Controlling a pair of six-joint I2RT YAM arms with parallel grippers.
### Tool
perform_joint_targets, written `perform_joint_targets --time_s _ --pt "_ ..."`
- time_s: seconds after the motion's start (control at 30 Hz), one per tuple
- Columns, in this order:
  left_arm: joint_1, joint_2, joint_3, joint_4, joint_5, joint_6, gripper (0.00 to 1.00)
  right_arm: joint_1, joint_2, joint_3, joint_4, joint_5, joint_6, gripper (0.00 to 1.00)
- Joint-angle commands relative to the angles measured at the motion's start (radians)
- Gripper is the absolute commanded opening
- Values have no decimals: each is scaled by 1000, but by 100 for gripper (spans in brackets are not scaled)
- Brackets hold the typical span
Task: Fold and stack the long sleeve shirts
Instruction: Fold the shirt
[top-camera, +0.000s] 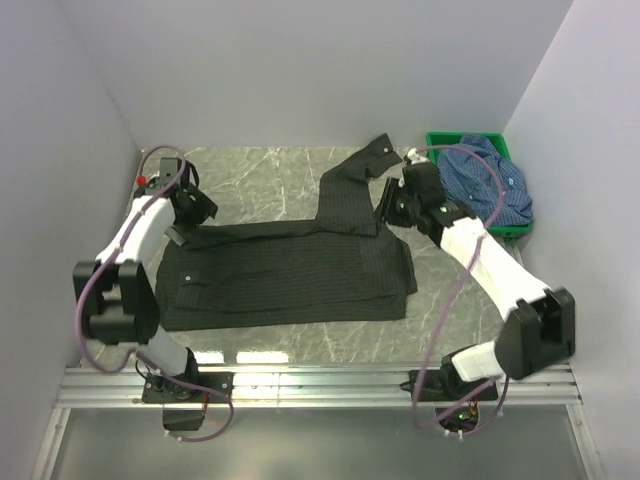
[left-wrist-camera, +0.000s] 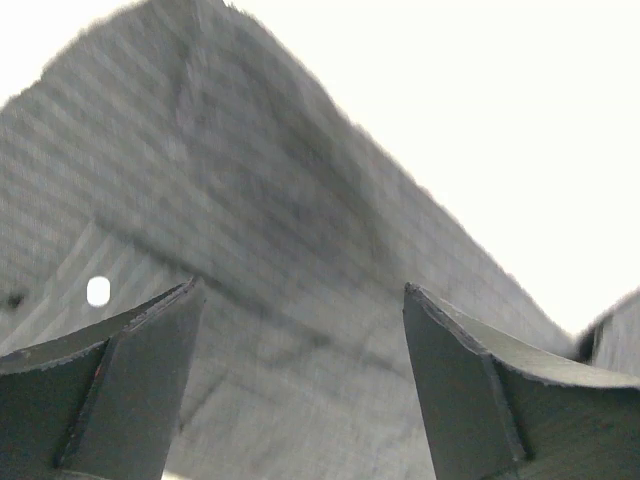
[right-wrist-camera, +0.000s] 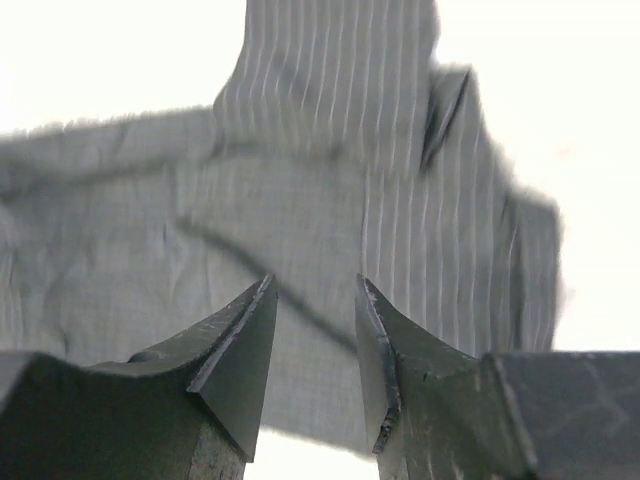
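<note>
The left gripper (left-wrist-camera: 300, 290) gaped wide and the right gripper (right-wrist-camera: 315, 285) narrowly, both empty over the black pinstriped shirt (top-camera: 290, 270), which was spread flat on the marbled table (top-camera: 260, 170). The blue checked shirt (top-camera: 490, 180) lay crumpled in the green crate (top-camera: 440, 138).

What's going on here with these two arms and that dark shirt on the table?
Two robot arms are working on folding shirts. The black shirt lies spread on the table and looks partly folded, with one sleeve pointing toward the back. The left gripper hovers open over the shirt's far left corner. The right gripper, jaws apart and holding nothing, is over the far right part near that sleeve. The blue shirt sits bundled in a green crate at the back right.
</note>
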Motion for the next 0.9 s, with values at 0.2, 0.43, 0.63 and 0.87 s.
perform_joint_targets --time_s 0.2,0.43,0.63,0.87 --pt "118 154 45 56 -30 -38 84 -67 324 199 190 37 -75 50" --pt "135 228 37 97 7 11 83 -86 536 304 230 43 -63 54" --pt "167 257 14 116 26 19 79 -88 683 408 217 34 -52 54" --pt "178 289 5 137 62 34 77 -91 740 414 175 69 17 54"
